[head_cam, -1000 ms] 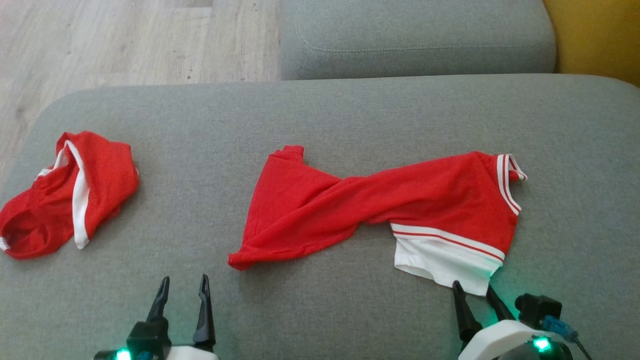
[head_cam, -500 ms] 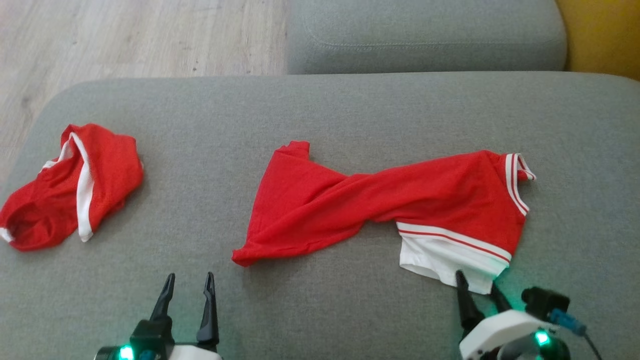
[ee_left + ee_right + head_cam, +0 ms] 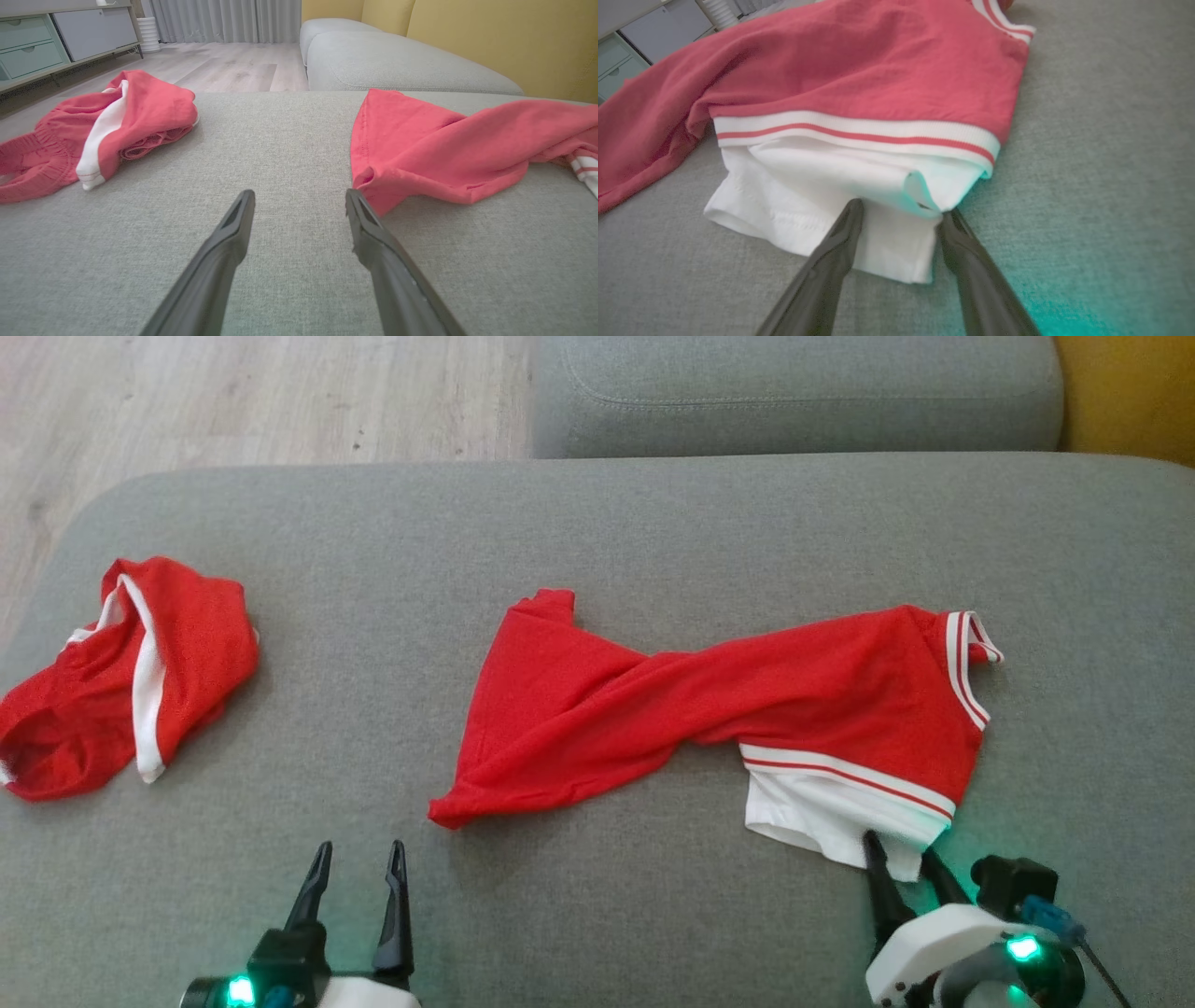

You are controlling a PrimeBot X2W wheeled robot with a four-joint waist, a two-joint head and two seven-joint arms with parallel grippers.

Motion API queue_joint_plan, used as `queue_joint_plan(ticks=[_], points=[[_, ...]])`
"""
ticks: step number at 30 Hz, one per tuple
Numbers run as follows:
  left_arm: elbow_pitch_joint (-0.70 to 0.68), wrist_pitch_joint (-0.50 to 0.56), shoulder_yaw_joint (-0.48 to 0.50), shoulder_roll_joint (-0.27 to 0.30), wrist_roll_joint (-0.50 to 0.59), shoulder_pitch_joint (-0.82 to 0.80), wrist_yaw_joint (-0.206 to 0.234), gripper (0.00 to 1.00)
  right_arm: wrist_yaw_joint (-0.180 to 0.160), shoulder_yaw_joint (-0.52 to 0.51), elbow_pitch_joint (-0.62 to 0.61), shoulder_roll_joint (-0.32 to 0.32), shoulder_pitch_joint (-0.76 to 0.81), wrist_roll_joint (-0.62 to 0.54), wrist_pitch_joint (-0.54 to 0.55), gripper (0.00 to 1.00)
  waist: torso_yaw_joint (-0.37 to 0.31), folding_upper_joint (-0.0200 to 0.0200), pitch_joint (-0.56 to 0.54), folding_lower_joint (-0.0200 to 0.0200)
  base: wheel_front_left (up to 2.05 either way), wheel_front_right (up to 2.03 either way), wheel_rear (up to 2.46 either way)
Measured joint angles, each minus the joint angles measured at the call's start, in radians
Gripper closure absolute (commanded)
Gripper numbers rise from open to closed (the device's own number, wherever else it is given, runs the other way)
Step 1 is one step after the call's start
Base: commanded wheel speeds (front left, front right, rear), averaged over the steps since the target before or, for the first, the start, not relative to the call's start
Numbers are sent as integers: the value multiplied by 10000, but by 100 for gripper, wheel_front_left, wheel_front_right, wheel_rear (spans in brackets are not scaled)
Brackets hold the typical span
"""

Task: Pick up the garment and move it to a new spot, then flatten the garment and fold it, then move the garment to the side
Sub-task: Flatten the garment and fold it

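- Subject: the red jersey (image 3: 728, 709) lies twisted across the centre and right of the head view on the grey sofa cushion (image 3: 597, 523). Its white sleeve (image 3: 803, 812) is turned out at lower right.
- Change noted: the right gripper (image 3: 897, 845) has advanced from just short of the sleeve's lower edge to over it. Its tips now overlap the white cloth at lower right of the head view.
- Right jaws: wide apart, one on each side of a raised fold at the sleeve's edge in the right wrist view. They have started to narrow slightly and have hold of nothing yet.
- Left gripper (image 3: 361, 846): position unchanged, at lower left of centre in the head view. Its jaws are fully apart and empty, hovering over bare cushion. In the left wrist view the jersey's red hem corner (image 3: 369, 184) sits just beside one tip.
- Jersey: no displacement on the cushion. The small shift of the whole head view is judged to be camera motion.
- Second red garment (image 3: 121, 681): bunched at the left edge, well apart, undisturbed.
- Assessment: the first step, the pick-up, is at the point of grasp. The grip is not secured, and moving, flattening and folding are outstanding.
- Risk: the jaws may catch only the top layer of the sleeve.
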Motion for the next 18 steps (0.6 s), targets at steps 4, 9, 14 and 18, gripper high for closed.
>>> queue_joint_plan(ticks=[4, 9, 14, 18], points=[[8, 0, -61, 0, 0, -79, 0, 0, 0, 324, 174, -88, -7, -25, -75, 100, -32, 0, 52, 0, 0, 0, 0], [12, 0, -180, 0, -73, -234, 0, 0, 0, 86, 232, -36, 5, -236, -73, 100, -68, 0, 18, 0, 0, 0, 0], [44, 0, -222, 2, -441, -198, -84, 0, 2, -589, -102, 36, 291, -602, -56, 100, -234, 0, -66, 0, 0, 0, 0], [61, 0, -288, 0, -800, -197, -92, 0, 2, -1114, -700, -38, 802, -623, 19, 100, -421, 0, -90, 0, 0, 0, 0]])
